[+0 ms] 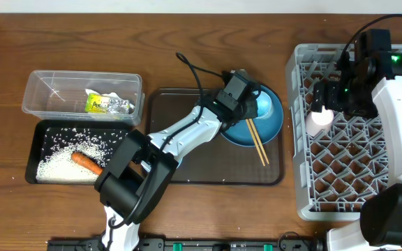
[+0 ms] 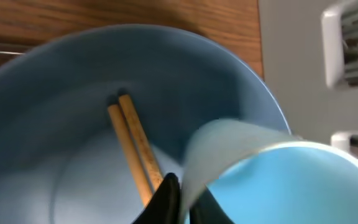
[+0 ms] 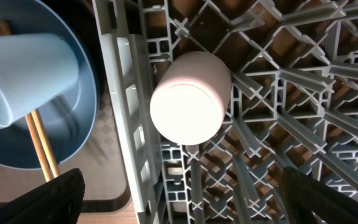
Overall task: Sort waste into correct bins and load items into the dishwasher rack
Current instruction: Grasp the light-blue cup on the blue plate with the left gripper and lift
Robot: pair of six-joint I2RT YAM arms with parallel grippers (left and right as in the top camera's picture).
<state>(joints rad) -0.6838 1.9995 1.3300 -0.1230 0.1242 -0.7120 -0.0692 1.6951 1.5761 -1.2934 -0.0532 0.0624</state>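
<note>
**Light-blue cup [image 2: 278, 180], pinched at the rim, on the blue plate [image 1: 237, 134]**

Left gripper [image 2: 178, 193] is closed on the cup's wall. The cup is tilted on the plate, mouth toward the jaws, chopsticks [image 1: 258, 141] beside it. Dishwasher rack [image 1: 299, 139] is just beside the plate, to the robot's right. Right gripper [image 3: 188, 196] hangs there, spread wide and empty, over the pinkish-white cup [image 3: 188, 99].

Overhead: high above, facing straight down on the brown wooden table [image 1: 187, 49]; the widest view.
Left wrist: very near, looking past its jaws into the large round blue plate [image 2: 73, 81].
Right wrist: near, looking down between its jaws onto the large square light-grey plastic rack [image 3: 303, 93].
Shared: plate, light-blue cup [image 2: 278, 186] and wooden chopsticks [image 2: 135, 146] show in all three.
</note>
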